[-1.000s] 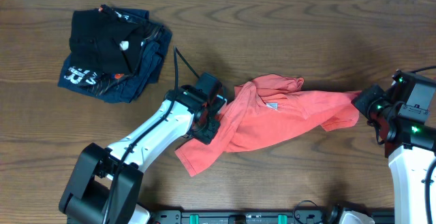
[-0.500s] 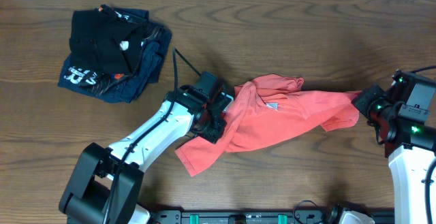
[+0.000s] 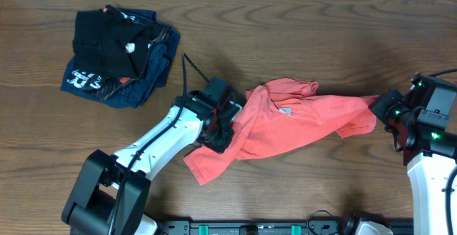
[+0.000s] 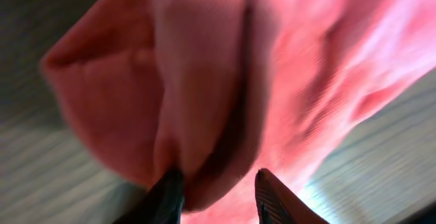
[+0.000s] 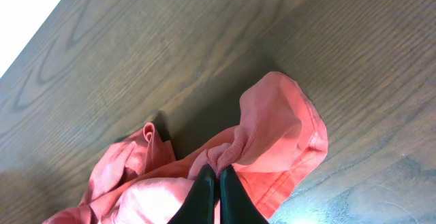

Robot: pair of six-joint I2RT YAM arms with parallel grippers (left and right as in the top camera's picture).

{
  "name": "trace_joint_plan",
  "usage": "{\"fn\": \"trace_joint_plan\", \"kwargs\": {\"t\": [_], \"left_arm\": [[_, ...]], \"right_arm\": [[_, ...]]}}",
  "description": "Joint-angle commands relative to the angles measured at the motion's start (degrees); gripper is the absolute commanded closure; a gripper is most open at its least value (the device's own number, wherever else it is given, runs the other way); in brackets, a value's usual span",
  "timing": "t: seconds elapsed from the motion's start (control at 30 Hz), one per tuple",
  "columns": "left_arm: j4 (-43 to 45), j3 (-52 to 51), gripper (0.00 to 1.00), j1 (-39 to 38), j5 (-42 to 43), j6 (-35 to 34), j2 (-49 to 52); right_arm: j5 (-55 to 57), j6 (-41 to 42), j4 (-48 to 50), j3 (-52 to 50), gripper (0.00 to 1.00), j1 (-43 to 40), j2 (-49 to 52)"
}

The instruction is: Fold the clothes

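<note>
The clothes, a coral-red T-shirt [image 3: 300,124], lie crumpled and stretched across the middle right of the table, the white neck tag [image 3: 285,111] facing up. My left gripper [image 3: 227,124] is at the shirt's left edge. In the left wrist view its fingers [image 4: 218,176] stand apart around a thick fold of the shirt [image 4: 225,81]; the fold touches the left finger and a gap shows beside the right one. My right gripper [image 3: 378,108] is shut on a pinch of cloth at the shirt's right end [image 5: 286,129], fingertips [image 5: 218,173] pressed together.
A pile of folded black and navy garments [image 3: 118,53] sits at the far left of the wooden table [image 3: 285,35]. The left arm's black cable [image 3: 189,67] arches above the table behind its wrist.
The left jaws have narrowed around the fold of shirt, and the left wrist has shifted slightly at the shirt's edge. The right gripper and the shirt's right end have not moved.
</note>
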Motion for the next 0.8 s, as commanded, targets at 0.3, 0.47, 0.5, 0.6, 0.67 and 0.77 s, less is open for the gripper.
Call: {"fn": "trace_joint_plan", "kwargs": {"t": [0.3,0.47,0.5,0.6,0.67,0.77], "left_arm": [[-0.9,0.4,0.56,-0.1,2.0,-0.7,-0.3],[3.0,0.2,0.56,-0.4,2.0,-0.3,-0.2],[3.5,0.2,0.56,-0.5,2.0,-0.2,-0.2],[4.2,0.2,0.60,-0.8,2.0,0.2,-0.2],[4.0,0.2,0.68,-0.9,2.3,0.1,-0.2],[3.9,0.2,0.81,-0.9,4.3,0.1,-0.2]], "right_arm": [[0.6,-1.0,0.0,0.5,0.98,-0.4,-0.1],[0.6,-1.0,0.0,0.5,0.99,-0.4,-0.1],[0.6,-1.0,0.0,0.5,0.99,-0.4,-0.1],[0.6,-1.0,0.0,0.5,0.99,-0.4,-0.1],[0.6,-1.0,0.0,0.5,0.99,-0.4,-0.1],[0.6,-1.0,0.0,0.5,0.99,-0.4,-0.1]]}}
